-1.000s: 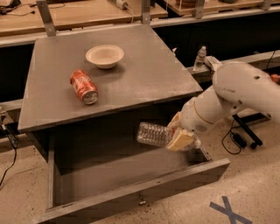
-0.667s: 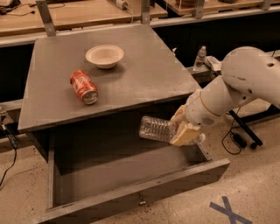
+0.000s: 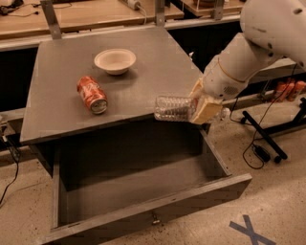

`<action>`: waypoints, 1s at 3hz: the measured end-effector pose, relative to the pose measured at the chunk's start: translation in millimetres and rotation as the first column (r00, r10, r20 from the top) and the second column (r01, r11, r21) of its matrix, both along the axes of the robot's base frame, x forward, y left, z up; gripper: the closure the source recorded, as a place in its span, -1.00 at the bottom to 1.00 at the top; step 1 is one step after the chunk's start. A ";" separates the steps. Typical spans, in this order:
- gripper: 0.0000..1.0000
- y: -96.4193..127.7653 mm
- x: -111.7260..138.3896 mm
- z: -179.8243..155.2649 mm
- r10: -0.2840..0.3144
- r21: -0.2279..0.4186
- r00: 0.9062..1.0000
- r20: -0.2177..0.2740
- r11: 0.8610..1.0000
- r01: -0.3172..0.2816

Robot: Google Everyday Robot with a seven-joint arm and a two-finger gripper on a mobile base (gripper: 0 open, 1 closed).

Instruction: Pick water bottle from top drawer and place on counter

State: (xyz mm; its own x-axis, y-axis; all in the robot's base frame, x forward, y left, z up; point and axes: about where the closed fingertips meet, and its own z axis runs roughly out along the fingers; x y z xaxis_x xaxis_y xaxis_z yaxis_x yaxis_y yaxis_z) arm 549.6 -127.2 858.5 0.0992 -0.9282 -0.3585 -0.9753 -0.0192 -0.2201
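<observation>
The water bottle (image 3: pixel 173 108) is clear ribbed plastic and lies on its side in the air, its base pointing left. My gripper (image 3: pixel 202 106) is shut on its right end, with tan fingers (image 3: pixel 206 111) covering the label and the cap end sticking out to the right. The bottle hangs at the counter's front right edge, above the open top drawer (image 3: pixel 143 191). The grey counter (image 3: pixel 62 72) lies to the left and behind. The drawer is pulled out and its inside shows nothing; a small knob (image 3: pixel 155 220) sits on its front panel.
A red soda can (image 3: pixel 92 94) lies on its side on the counter, left of the bottle. A white bowl (image 3: pixel 115 61) sits behind it. Light wooden tabletops (image 3: pixel 91 12) stand at the back. Cables and a black stand (image 3: pixel 263 139) lie on the floor to the right.
My gripper has lifted the water bottle up out of the drawer to the height of the counter's front edge. The can and bowl have not moved.
</observation>
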 end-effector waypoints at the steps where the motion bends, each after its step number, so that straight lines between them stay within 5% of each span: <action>1: 1.00 16.6 45.9 14.7 0.015 -0.146 0.999 0.046 0.989 -0.008; 3: 1.00 50.6 104.4 1.2 0.100 -0.219 0.985 0.141 0.973 -0.068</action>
State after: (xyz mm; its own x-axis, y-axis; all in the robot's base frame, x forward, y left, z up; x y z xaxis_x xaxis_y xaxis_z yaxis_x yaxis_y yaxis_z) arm 654.0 -76.6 859.7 0.2177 -0.9674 -0.1293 -0.9242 -0.1617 -0.3459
